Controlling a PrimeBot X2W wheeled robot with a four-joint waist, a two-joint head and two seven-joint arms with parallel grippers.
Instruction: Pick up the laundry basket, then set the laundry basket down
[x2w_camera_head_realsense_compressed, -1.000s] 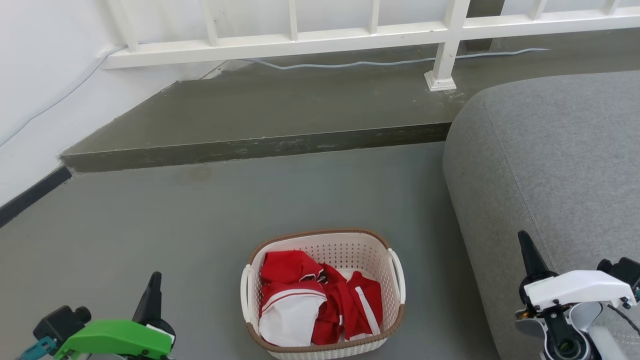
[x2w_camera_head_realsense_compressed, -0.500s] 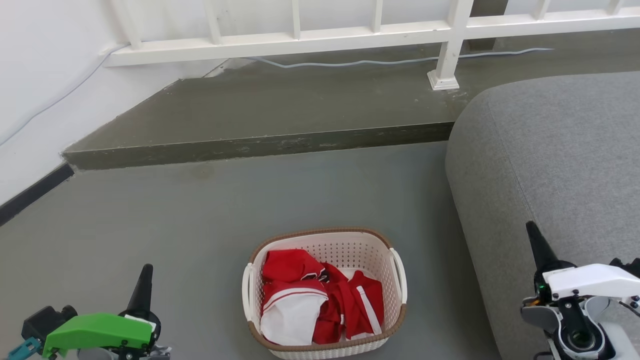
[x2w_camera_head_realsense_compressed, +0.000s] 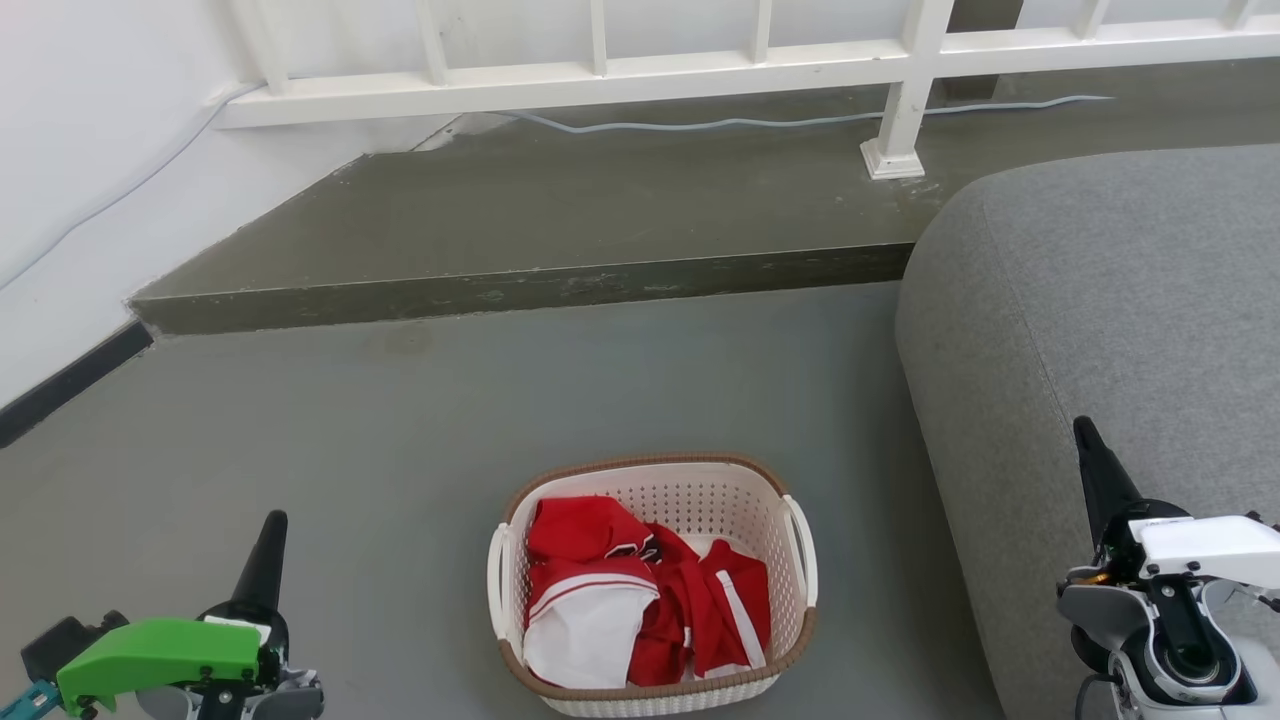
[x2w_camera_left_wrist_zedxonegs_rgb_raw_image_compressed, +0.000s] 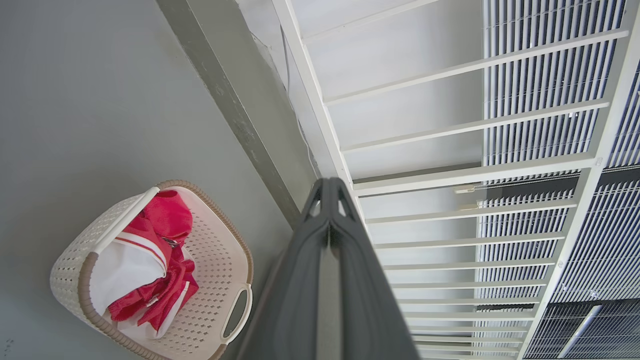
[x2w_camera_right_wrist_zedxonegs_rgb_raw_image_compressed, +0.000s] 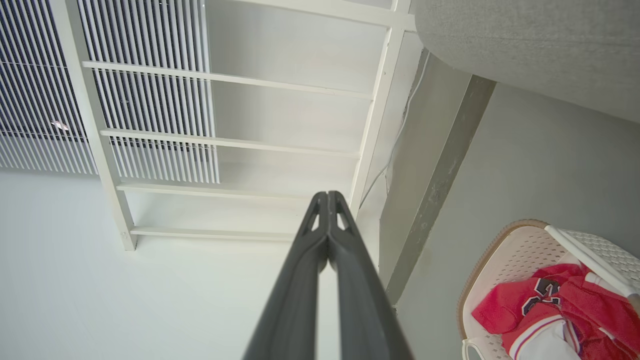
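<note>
The laundry basket (x2w_camera_head_realsense_compressed: 690, 485) stands on the grey floor at the bottom middle of the head view, cream-white with a brown rim, a white handle on each side and red and white clothes inside. It also appears in the left wrist view (x2w_camera_left_wrist_zedxonegs_rgb_raw_image_compressed: 220, 250) and the right wrist view (x2w_camera_right_wrist_zedxonegs_rgb_raw_image_compressed: 505, 260). My left gripper (x2w_camera_head_realsense_compressed: 272, 525) is shut and empty, well to the basket's left. My right gripper (x2w_camera_head_realsense_compressed: 1085, 432) is shut and empty, to the basket's right in front of the sofa. Both wrist views show the fingertips pressed together, left (x2w_camera_left_wrist_zedxonegs_rgb_raw_image_compressed: 327, 182) and right (x2w_camera_right_wrist_zedxonegs_rgb_raw_image_compressed: 327, 195).
A grey sofa (x2w_camera_head_realsense_compressed: 1110, 300) fills the right side, close to the basket. Behind the basket a dark raised step (x2w_camera_head_realsense_compressed: 520, 290) runs across, with a white railing (x2w_camera_head_realsense_compressed: 640, 75) and a cable on it. A white wall (x2w_camera_head_realsense_compressed: 70, 150) stands at the left.
Both grippers have spread apart: the left moved left and slightly up in the head view, the right moved right and slightly up. The basket has stayed in place.
</note>
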